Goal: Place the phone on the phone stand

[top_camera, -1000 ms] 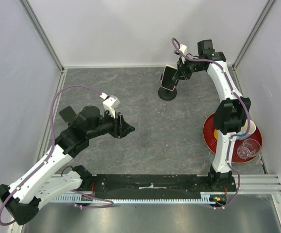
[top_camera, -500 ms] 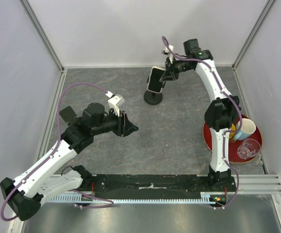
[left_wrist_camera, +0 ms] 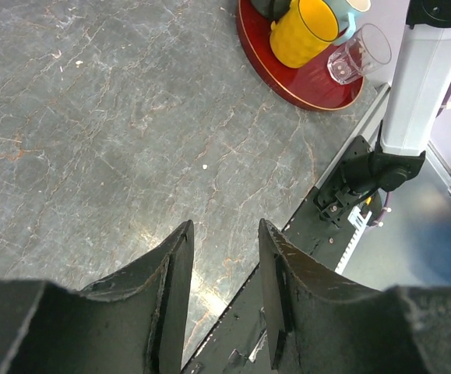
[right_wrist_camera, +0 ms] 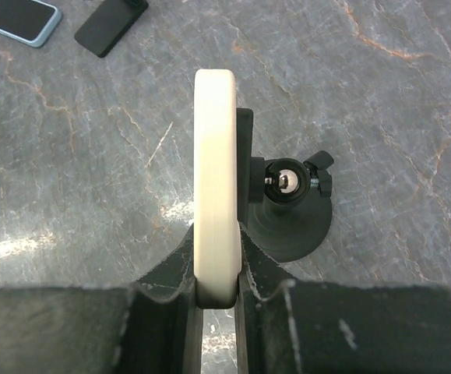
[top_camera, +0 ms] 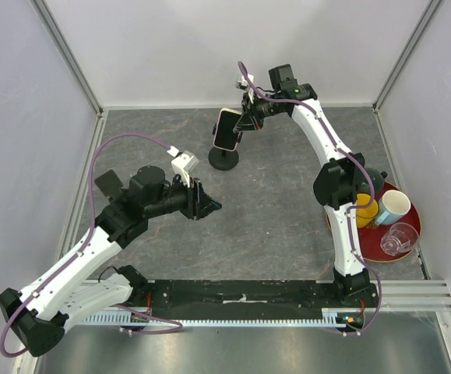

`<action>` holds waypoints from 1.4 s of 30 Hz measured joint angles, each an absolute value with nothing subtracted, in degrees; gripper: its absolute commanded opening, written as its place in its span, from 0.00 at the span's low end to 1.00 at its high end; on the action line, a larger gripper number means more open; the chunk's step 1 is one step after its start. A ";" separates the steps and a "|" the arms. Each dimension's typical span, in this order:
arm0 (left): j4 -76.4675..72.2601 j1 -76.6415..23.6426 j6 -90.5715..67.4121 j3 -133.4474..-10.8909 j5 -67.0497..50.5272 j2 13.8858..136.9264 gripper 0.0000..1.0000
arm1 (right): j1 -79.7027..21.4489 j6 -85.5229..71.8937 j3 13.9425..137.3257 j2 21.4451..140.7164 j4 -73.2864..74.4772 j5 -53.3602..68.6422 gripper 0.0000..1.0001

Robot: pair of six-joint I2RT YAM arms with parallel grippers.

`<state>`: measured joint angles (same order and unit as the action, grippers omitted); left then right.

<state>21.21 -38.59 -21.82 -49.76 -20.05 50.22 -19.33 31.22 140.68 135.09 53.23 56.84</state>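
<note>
- Top external view: my right arm rises from its base at the near right, bends at the elbow beside the red tray, and runs a long forearm up and leftward to the far middle of the desk.
- My right pincer is at the end of that reach, wrist turned so it points left, and it is clamped on the phone.
- The phone is upright, held above the round black base of the phone stand.
- In the right wrist view the phone is edge-on, one side edge pinched between my two fingers.
- The stand's dark back plate lies flush along the phone's right side, with the ball joint and base of the stand just beyond. Whether the phone is fully seated I cannot tell.
- Two other phones lie flat at the top left of that view, a blue-cased one and a black one.
- My left arm comes up from the near left corner and angles toward the desk's middle, forearm roughly level.
- My left pincer points right, well apart from the stand.
- In the left wrist view my left pincer hangs over bare desk, its jaws parted with nothing between them.
- A yellow mug and a clear glass stand on the tray.
</note>
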 measured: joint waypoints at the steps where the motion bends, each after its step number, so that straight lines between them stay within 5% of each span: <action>1: 21.21 -38.57 -21.82 -49.76 -20.05 50.26 0.45 | -19.42 31.29 140.77 135.09 53.23 56.31 0.00; 4: 21.19 -38.39 -21.80 -49.76 -20.03 50.61 0.45 | -20.21 32.36 141.16 135.09 54.04 54.06 0.07; 8: 21.19 -38.06 -21.80 -49.76 -19.59 51.42 0.45 | -21.69 33.63 141.56 135.09 55.13 51.37 0.51; 12: 21.17 -37.82 -21.80 -49.76 -19.55 51.70 0.45 | -22.98 34.17 141.71 135.06 54.48 48.23 0.67; 14: 21.12 -37.71 -21.80 -49.76 -19.55 51.70 0.45 | -23.05 33.67 141.71 135.06 53.89 46.78 0.98; 26: 21.41 -32.10 -22.87 -50.24 -16.75 52.47 0.46 | -24.49 9.43 123.15 120.05 34.00 35.55 0.98; 36: 19.35 -19.84 -27.46 -50.28 -23.14 55.42 0.49 | -37.63 -17.02 96.40 104.12 13.58 -0.43 0.98; 42: 19.57 -19.51 -27.53 -48.95 -24.10 51.22 0.49 | -37.58 -20.91 91.64 103.57 7.55 -7.64 0.98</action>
